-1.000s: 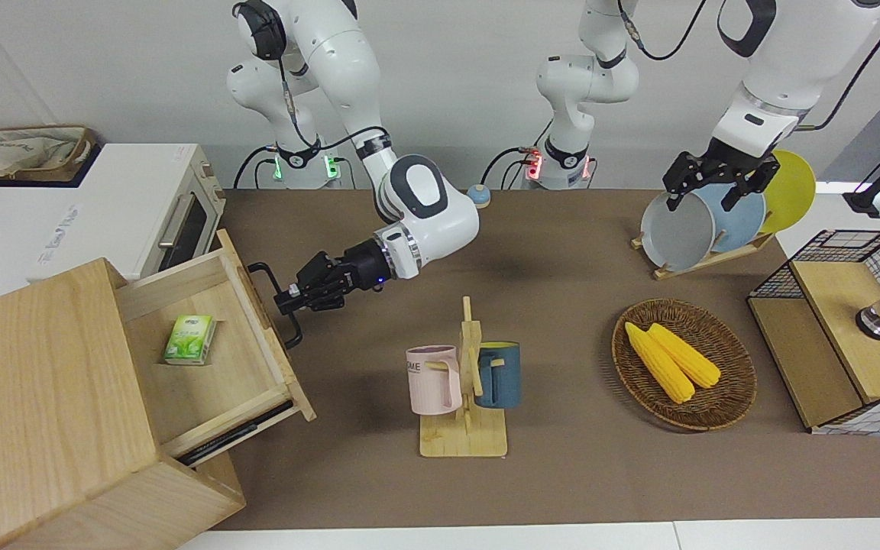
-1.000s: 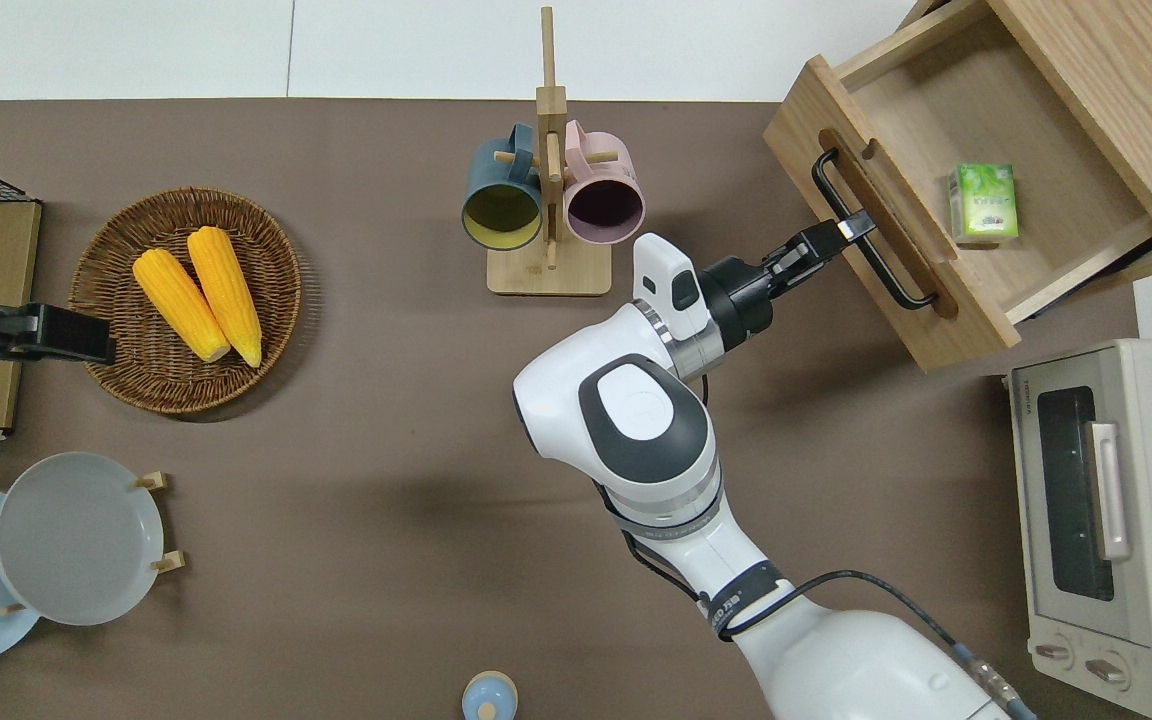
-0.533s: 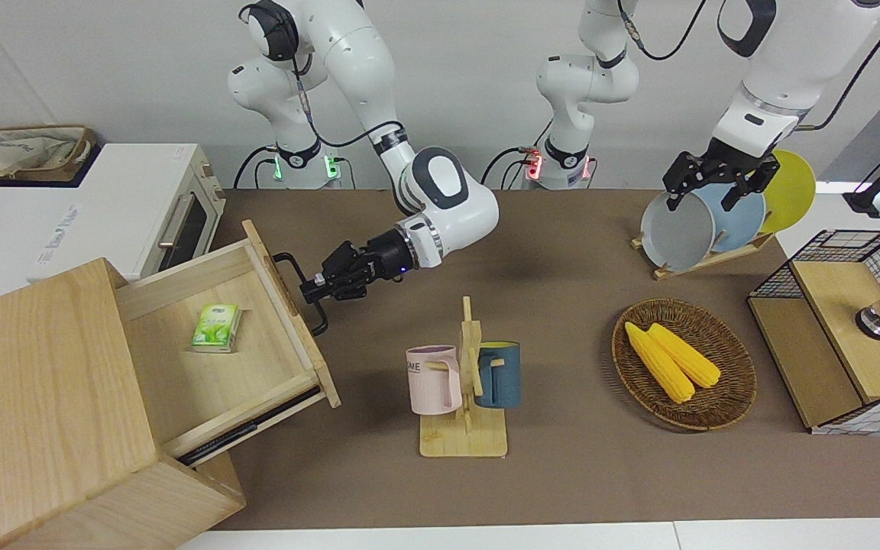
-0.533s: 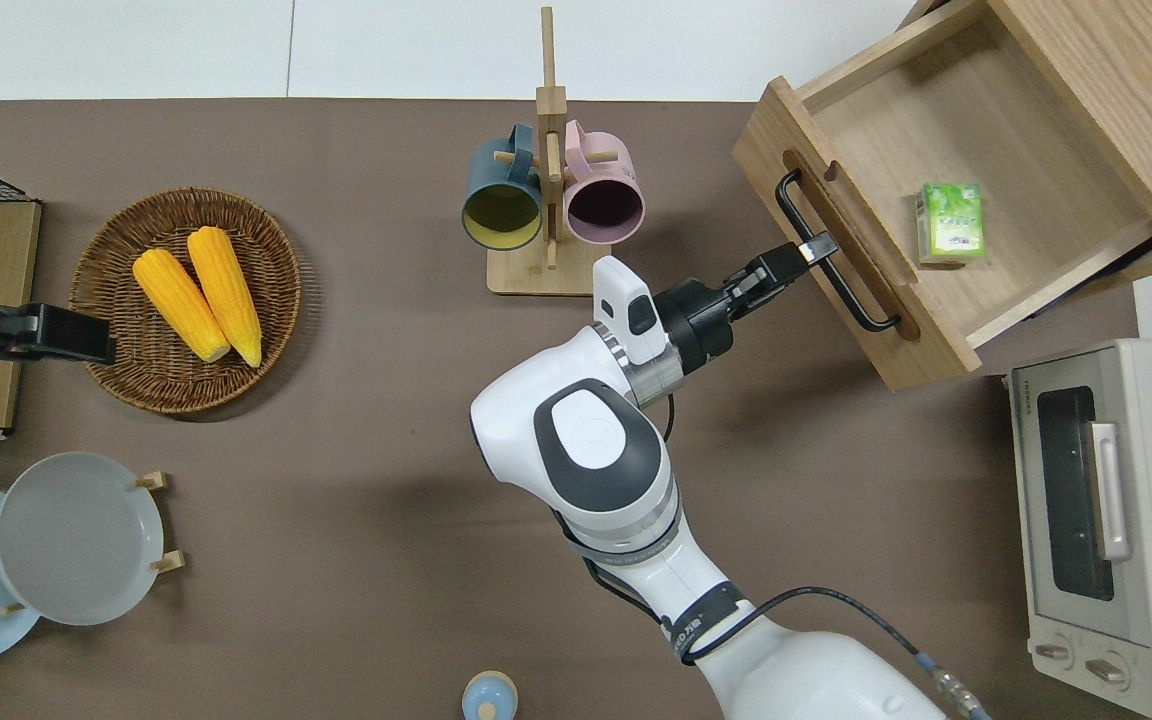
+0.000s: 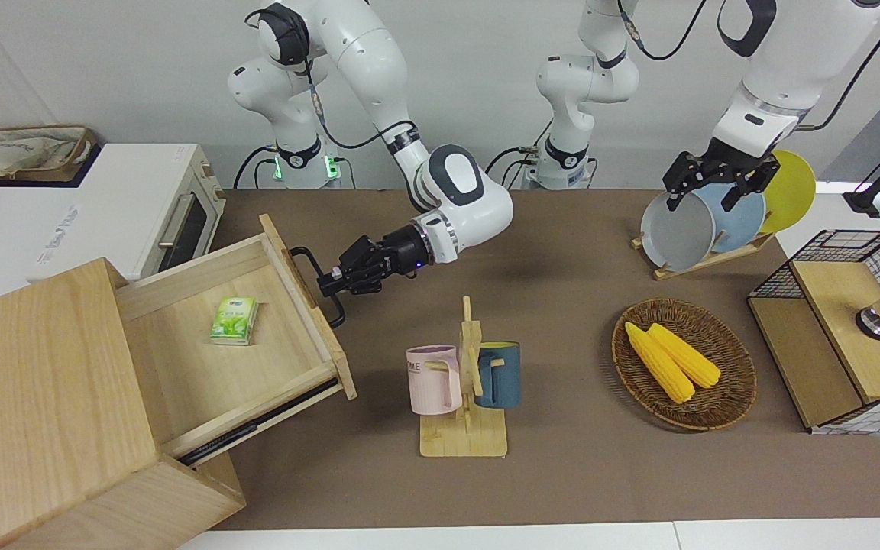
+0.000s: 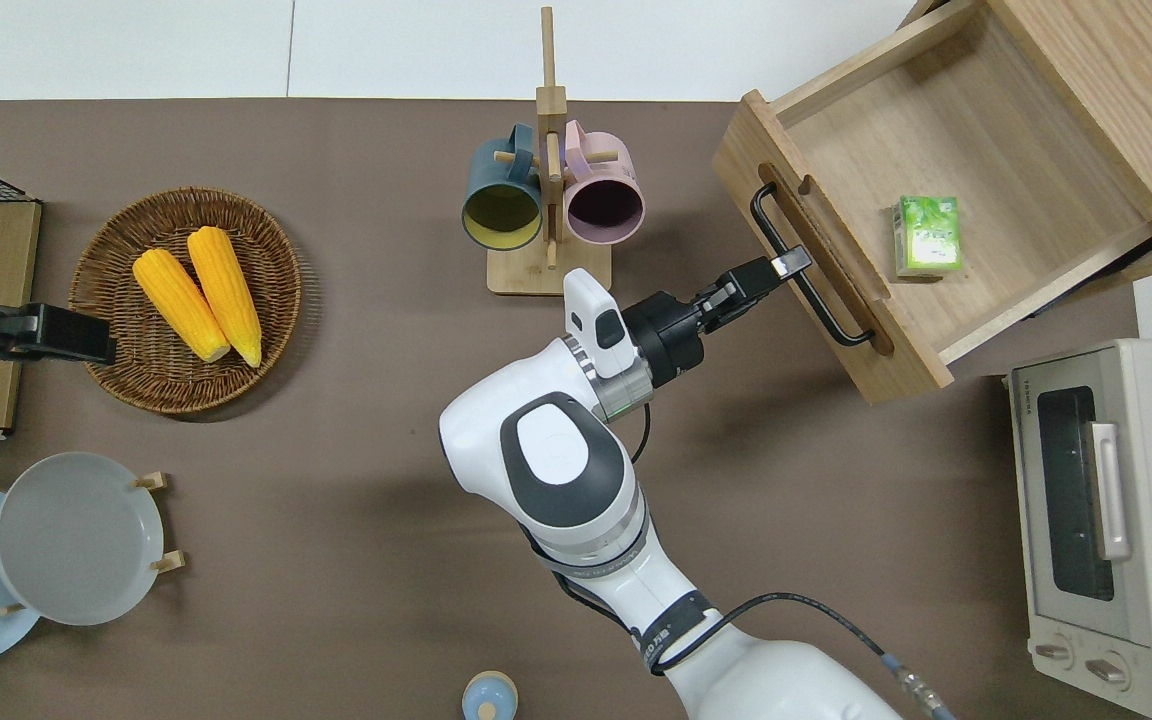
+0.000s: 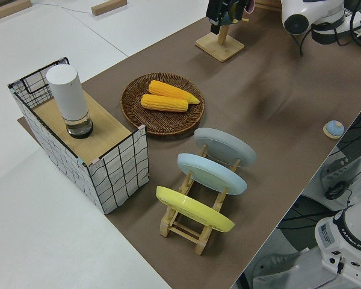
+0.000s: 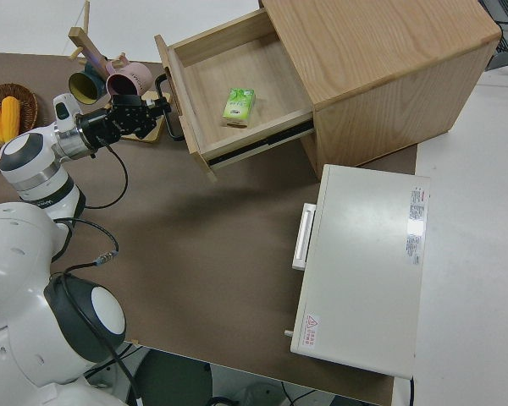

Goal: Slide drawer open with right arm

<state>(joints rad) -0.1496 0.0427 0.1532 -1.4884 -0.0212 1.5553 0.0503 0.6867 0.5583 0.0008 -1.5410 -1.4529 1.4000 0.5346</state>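
Wide light-wood drawer [image 5: 241, 336] is pulled well out of its cabinet [image 5: 43, 412] at the right arm's table end. Black bar handle [image 6: 804, 272] is clamped by the right pincer [image 6: 786, 266]. Risk: overtravel, which could drag the cabinet or slip the handle. Left arm is parked.

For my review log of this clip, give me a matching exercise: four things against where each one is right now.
Things:
1. green packet
2. corn cobs
3. pink mug
4. right gripper

Places:
A. in the wicker basket
B. shut on the drawer handle
C. in the open drawer
D. on the wooden mug rack

Pairs: 1-C, 2-A, 3-D, 4-B
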